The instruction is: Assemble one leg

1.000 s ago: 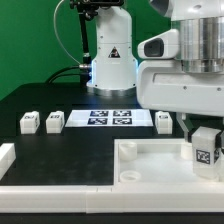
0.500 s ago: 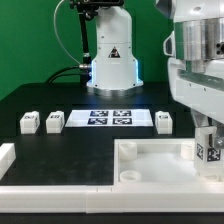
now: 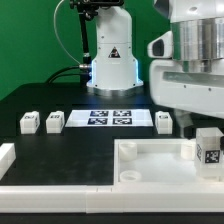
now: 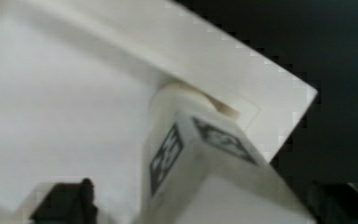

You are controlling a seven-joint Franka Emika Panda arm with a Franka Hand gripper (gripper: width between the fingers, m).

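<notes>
Tray (image 3: 150,172), large and white, fills the lower right of the exterior frame, with the marker board (image 3: 110,118) at mid-frame beyond it. The leg (image 3: 209,150) stands upright at the tray's right corner, right edge of frame. My pincer (image 4: 206,203) is spread, its dark fingers (image 4: 66,200) flanking the leg without touching.
</notes>
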